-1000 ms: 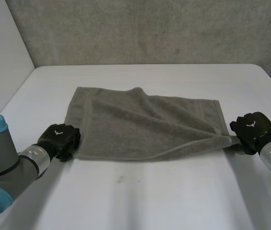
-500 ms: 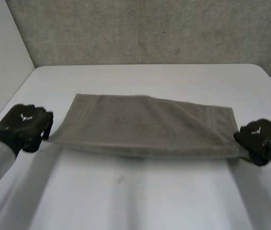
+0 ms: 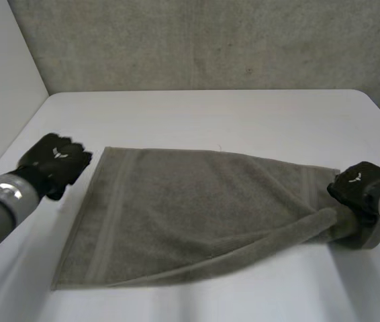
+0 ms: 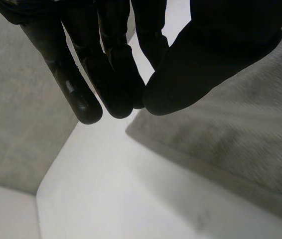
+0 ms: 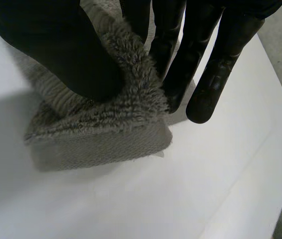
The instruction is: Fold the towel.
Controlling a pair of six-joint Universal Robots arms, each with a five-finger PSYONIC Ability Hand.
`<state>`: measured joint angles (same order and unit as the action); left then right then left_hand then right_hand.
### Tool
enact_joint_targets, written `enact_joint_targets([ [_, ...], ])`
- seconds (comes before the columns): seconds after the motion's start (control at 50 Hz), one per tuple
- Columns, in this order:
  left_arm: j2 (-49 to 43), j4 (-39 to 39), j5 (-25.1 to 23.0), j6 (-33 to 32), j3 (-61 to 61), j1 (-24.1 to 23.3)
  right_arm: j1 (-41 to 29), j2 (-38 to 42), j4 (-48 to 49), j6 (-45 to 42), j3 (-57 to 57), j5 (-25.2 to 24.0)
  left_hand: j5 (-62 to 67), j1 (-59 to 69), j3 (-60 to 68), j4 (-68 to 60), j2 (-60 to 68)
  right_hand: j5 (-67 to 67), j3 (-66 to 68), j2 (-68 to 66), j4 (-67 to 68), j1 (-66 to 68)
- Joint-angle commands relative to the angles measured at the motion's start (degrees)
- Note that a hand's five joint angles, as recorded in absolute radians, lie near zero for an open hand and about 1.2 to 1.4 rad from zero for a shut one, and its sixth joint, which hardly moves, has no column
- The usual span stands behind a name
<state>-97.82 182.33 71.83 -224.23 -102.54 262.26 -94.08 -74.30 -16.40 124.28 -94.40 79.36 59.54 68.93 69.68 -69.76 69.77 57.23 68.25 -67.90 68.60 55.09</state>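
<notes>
No words or numbers can be read anywhere; the only sign is a small white winged emblem (image 3: 59, 153) on the back of the left hand (image 3: 49, 168), with its match on the right hand (image 3: 363, 189).

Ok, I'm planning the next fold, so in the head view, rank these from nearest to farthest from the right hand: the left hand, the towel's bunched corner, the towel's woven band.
1. Bunched corner: pinched in the right hand itself.
2. Woven band: across the towel, near its left end.
3. Left hand: just beyond the far left corner.
</notes>
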Motion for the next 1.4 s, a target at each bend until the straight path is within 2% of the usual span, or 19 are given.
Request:
enact_joint_targets([
  [0.02, -9.05, -2.24, -0.29, 4.41, 6.47, -4.12, -3.03, 4.6, 2.76, 2.54, 0.45, 4.31, 10.46, 11.07, 10.32, -10.24, 10.23, 12.77, 11.75, -12.1, 11.4, 24.91],
  [0.04, -9.14, -3.81, -0.55, 5.37, 6.21, -4.73, -3.03, 4.6, 2.77, 2.55, 0.45, 4.31, 2.99, 3.6, 2.85, -2.77, 2.76, 12.77, 11.75, -12.1, 11.4, 24.91],
  [0.06, -9.14, -5.39, -0.55, 6.25, 5.86, -5.09, -2.95, 4.51, 4.34, 2.63, -0.42, 4.23, -11.58, -10.97, -11.71, 11.8, -11.8, 12.77, 11.75, -12.1, 11.4, 24.91],
  [0.08, -9.14, -5.4, -0.55, 6.26, 5.86, -5.09, -2.95, 4.51, 4.36, 2.63, -0.43, 4.23, -11.72, -11.11, -11.86, 11.94, -11.95, 12.77, 11.75, -12.1, 11.4, 24.91],
  [0.1, -8.88, -7.41, -0.64, 7.13, 4.9, -5.09, -2.86, 4.34, 6.18, 2.63, -1.22, 4.23, -29.21, -28.6, -29.35, 29.43, -29.44, 12.77, 11.75, -12.1, 11.4, 24.91],
  [0.12, -8.09, -9.17, -0.81, 7.75, 3.59, -5.09, -2.68, 4.25, 8.2, 2.72, -1.66, 4.31, -32.55, -31.94, -32.68, 32.77, -32.78, 12.77, 11.75, -12.1, 11.4, 24.91],
  [0.2, -3.87, -11.38, -2.66, 8.1, -0.21, -4.47, -2.68, 4.25, 12.0, 4.48, -2.28, 4.58, -32.41, -31.8, -32.55, 32.63, -32.64, 12.77, 11.75, -12.1, 11.4, 24.91],
  [0.28, 2.53, -11.73, -6.96, 8.45, -6.78, -2.73, -2.6, 4.16, 13.67, 8.34, -2.8, 4.4, -32.92, -32.3, -33.05, 33.13, -33.14, 12.77, 11.75, -12.1, 11.4, 24.91],
  [0.46, 9.75, -12.0, -8.81, 8.72, -17.95, 1.32, -2.51, 4.07, 14.2, 9.4, -4.12, 4.14, -32.92, -32.31, -33.06, 33.14, -33.15, 12.77, 11.75, -12.1, 11.4, 24.91],
  [0.62, 9.67, -9.72, -8.81, 8.02, -23.05, 4.4, -2.68, 4.07, 15.52, 9.4, -4.91, 4.23, -32.42, -31.81, -32.55, 32.63, -32.64, 12.77, 11.75, -12.1, 11.4, 24.91],
  [0.92, 9.32, -4.0, -8.73, 8.02, -26.75, 4.4, -2.51, 4.07, 18.94, 12.03, -5.53, 4.66, -27.37, -26.76, -27.51, 27.59, -27.6, 12.77, 11.75, -12.1, 11.4, 24.91],
  [1.4, 6.24, -1.89, -8.64, 8.02, -27.63, 3.87, -2.6, 4.95, 20.26, 12.56, -5.18, 5.02, -27.37, -26.76, -27.5, 27.59, -27.6, 12.77, 11.75, -12.1, 11.4, 24.91],
])
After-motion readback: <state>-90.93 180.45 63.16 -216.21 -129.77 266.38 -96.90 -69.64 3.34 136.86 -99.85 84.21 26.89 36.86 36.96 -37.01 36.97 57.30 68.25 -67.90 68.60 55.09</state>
